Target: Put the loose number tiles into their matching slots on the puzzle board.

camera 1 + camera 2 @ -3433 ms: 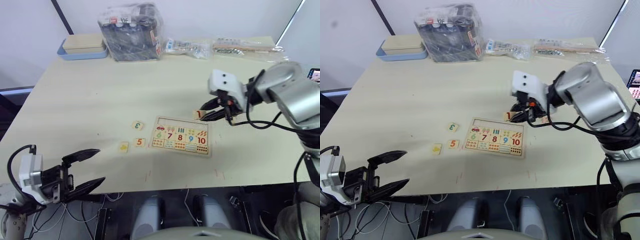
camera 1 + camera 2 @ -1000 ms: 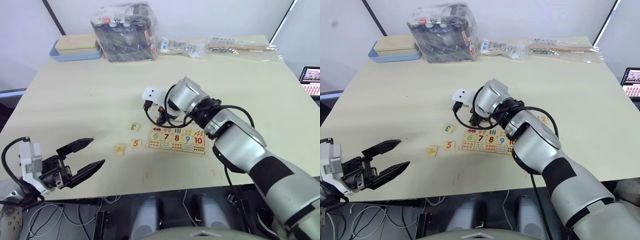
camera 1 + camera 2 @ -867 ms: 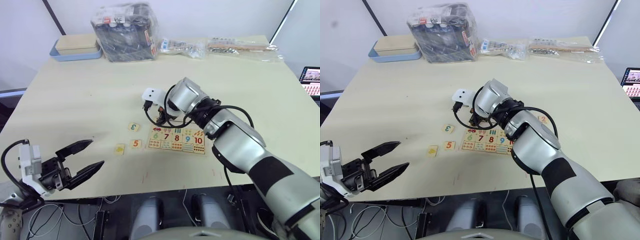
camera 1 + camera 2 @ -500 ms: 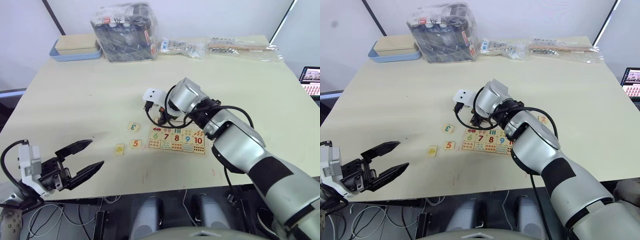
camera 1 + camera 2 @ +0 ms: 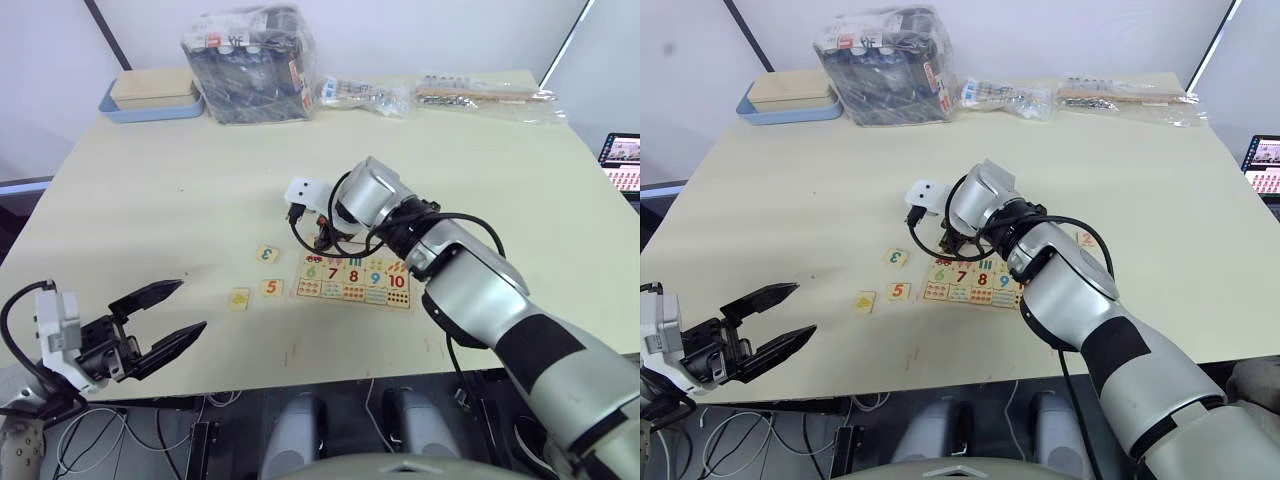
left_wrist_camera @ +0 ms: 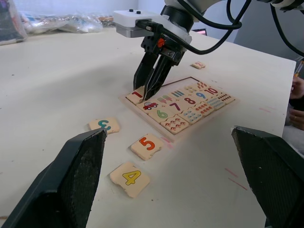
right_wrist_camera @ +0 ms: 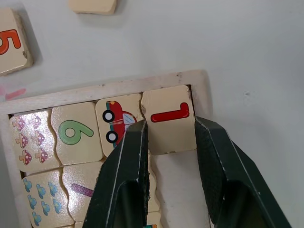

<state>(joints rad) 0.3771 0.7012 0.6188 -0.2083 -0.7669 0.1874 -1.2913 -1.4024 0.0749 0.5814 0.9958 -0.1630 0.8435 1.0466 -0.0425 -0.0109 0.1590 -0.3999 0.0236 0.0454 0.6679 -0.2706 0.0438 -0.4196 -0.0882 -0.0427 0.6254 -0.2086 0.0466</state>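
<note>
The puzzle board [image 5: 352,304] lies mid-table, with its lower rows full of number and picture tiles. My right gripper [image 7: 169,124] is shut on the 1 tile [image 7: 168,114], which lies tilted in the top-left corner slot beside the red car tile [image 7: 116,118]. The 3 tile [image 5: 267,253], the 5 tile [image 5: 272,287] and a yellow 4 tile [image 6: 129,178] lie loose on the table left of the board. Another loose tile [image 5: 1087,238] sits to the board's right. My left gripper [image 5: 168,318] hangs open at the table's front left edge, holding nothing.
A blue-rimmed box [image 5: 155,95] and a clear bag of dark items [image 5: 250,60] stand at the back left. Plastic packets [image 5: 370,93] lie along the back edge. A small screen [image 5: 622,160] shows at the far right.
The right gripper carried the 1 tile from the board's right side to its top-left corner. Over the last second it has barely moved. The left gripper stays open.
</note>
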